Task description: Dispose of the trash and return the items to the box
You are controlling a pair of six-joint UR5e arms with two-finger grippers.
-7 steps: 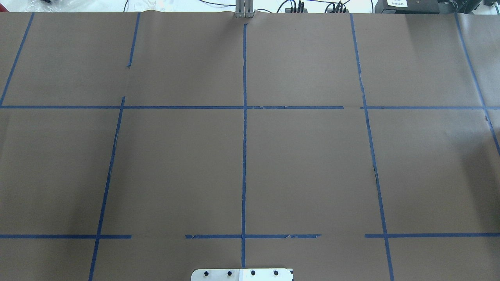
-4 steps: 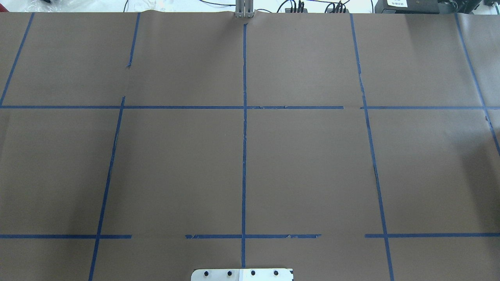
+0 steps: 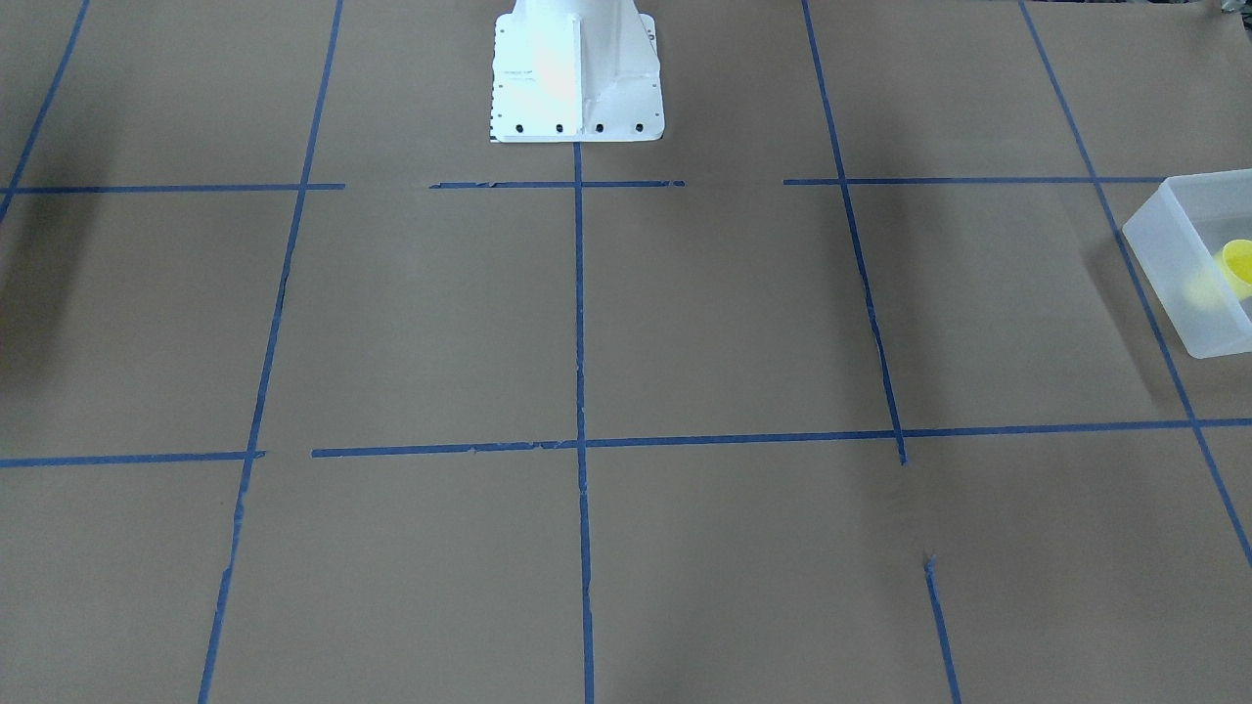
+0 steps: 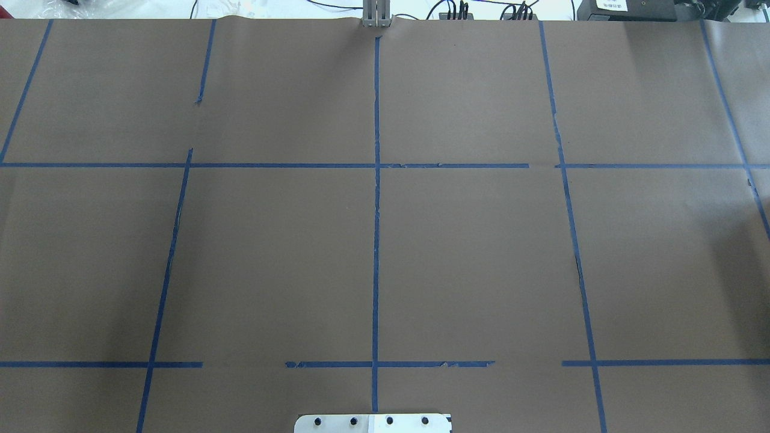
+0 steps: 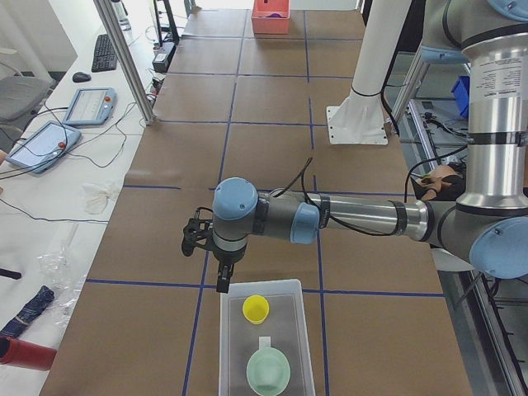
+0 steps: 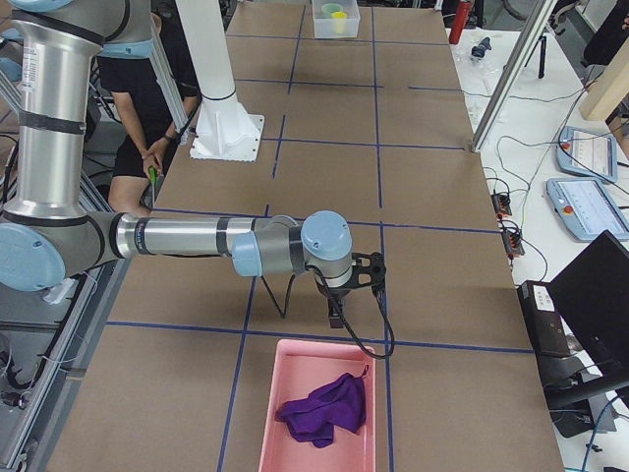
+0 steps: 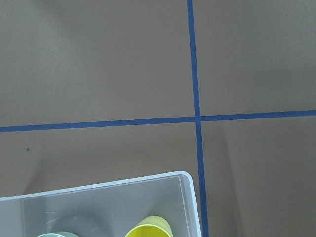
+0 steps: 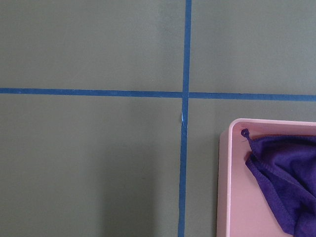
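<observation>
The yellow cup and the mint-green bowl stand inside the translucent box at the table's end on my left. The cup and the box rim show at the bottom of the left wrist view. The box also shows at the front-facing view's right edge. My left gripper hangs just before the box's near wall, apart from it; I cannot tell if it is open or shut. My right gripper hangs just before a pink bin; I cannot tell its state either.
The pink bin at the table's end on my right holds a purple cloth, which also shows in the right wrist view. The white robot pedestal stands mid-table. Brown paper with blue tape lines covers the table.
</observation>
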